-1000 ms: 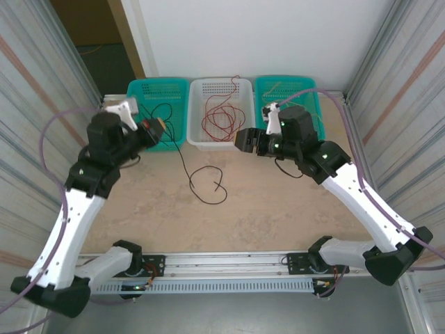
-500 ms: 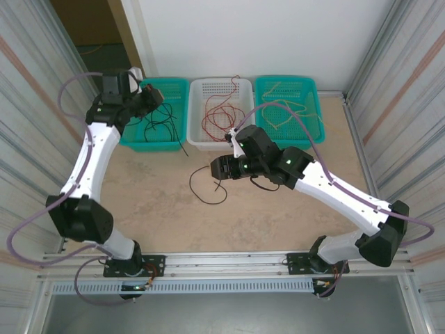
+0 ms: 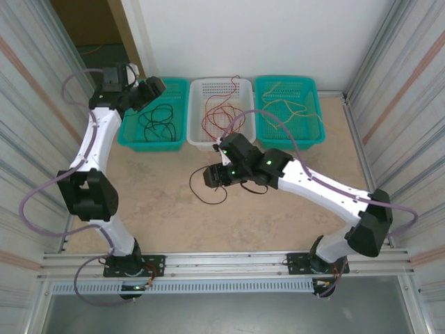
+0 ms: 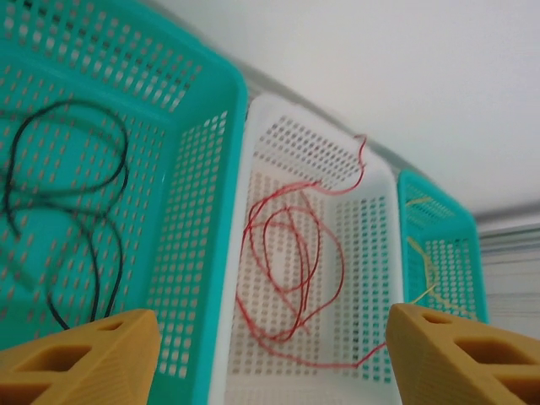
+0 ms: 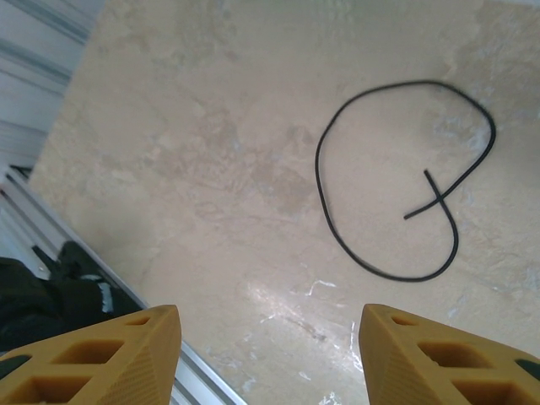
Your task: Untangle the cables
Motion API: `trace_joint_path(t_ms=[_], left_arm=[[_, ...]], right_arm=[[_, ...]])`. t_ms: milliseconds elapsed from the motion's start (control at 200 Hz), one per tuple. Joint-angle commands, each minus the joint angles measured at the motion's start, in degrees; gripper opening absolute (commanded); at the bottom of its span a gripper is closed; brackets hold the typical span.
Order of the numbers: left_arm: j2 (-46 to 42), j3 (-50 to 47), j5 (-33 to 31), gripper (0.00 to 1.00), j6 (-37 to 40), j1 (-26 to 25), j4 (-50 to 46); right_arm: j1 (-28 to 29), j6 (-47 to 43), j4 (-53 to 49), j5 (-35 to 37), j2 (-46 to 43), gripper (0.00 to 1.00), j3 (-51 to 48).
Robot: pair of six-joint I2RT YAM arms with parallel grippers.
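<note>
The left fingers (image 4: pixel 93 354) are seen spread wide apart with nothing held between them, raised above the far-left corner of the worktop (image 3: pixel 292 223), over the left teal basket (image 3: pixel 131 141). Black cables (image 3: pixel 158 118) are coiled loosely inside that basket. Just to its right, touching side to side, a white basket (image 3: pixel 197 142) is set, and red cables (image 3: pixel 219 118) are looped in it, one end rising over the far rim. Nearer on the worktop, a single black cable (image 5: pixel 318 173) is laid in a loop that crosses over itself. The right fingers (image 5: pixel 118 350) are held partly apart directly above this loop, clear of it, with nothing gripped. At the far right a second teal basket (image 3: pixel 314 136) is placed beside the white one, and yellow cables (image 3: pixel 292 108) are strewn in it.
</note>
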Motion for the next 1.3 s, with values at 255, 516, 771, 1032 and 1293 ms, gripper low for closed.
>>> trace_joint_path(t_ms=[255,516,771,1032,1293], left_arm=[[-35.39,-28.48,-4.87,0.51,-0.76,-3.68,-5.97],[-55.25,-44.12,1.44,0.41,-2.41,-5.73,-9.87],[-65.6,-49.9,3.02,0.39,-4.76,-5.82,-11.47],[-64.63,-48.38,4.62,0.37,-4.97,-5.82,-10.35],[-65.33,-50.74,11.01,0.42,-8.18,-5.99,-2.85]], right_arm=[[2.8,-2.12,-0.66,1.3,17.46,0.48,4.01],[3.85,-5.26,-1.67,1.7,30.26,0.45,12.21],[4.11,-6.99,-3.89,3.27,39.35,0.4,18.57],[5.47,-7.51,-4.35,4.1,41.55,0.08,19.96],[5.54,-5.64,3.11,2.66,26.19,0.0,12.44]])
